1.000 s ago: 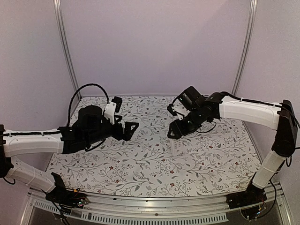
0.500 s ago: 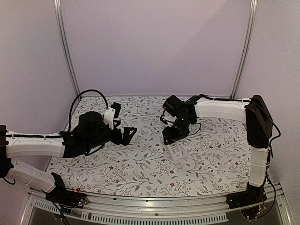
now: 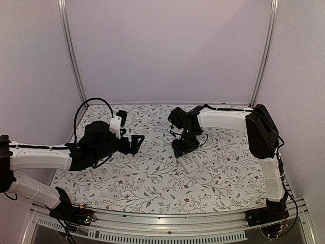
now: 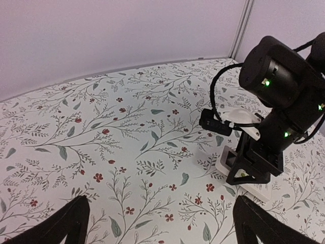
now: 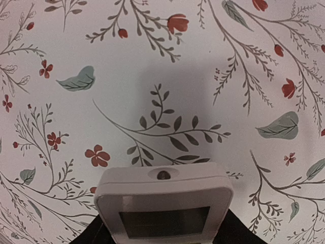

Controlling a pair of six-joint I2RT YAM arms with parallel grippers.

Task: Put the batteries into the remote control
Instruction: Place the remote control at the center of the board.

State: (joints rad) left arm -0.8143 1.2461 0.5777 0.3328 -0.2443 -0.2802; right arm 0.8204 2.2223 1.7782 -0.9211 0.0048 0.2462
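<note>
Handset position: the remote control (image 3: 190,163) lies flat on the counter (image 3: 152,185), screen side up, slightly toward 3 o'clock from the counter's centre in the overhead view. Its long axis runs roughly from 11 o'clock to 5 o'clock. The body is a smooth white plastic rectangle with rounded corners. The right wrist view shows a dark rectangular screen (image 5: 163,222) set into the front face and a small round emitter window (image 5: 163,175) in the end face.

The right end effector (image 3: 183,150) sits at the 11 o'clock end of the remote control, pointing down. Its jaws stand half open, with one black finger (image 5: 94,236) on each side of the screen end. The fingers touch the plastic.

The left end effector (image 3: 136,144) hangs above the counter at 9 o'clock from the remote control, well apart from it. Its jaws are spread wide and hold nothing. The left wrist view shows two black pointed fingertips (image 4: 76,213) at the lower corners with bare counter between them.

The counter covering is a matt white sheet printed with grey-green leaves, thin dark stems and small red flowers. The left arm (image 3: 40,157) and right arm (image 3: 223,119) have white link shells and black joint housings.
</note>
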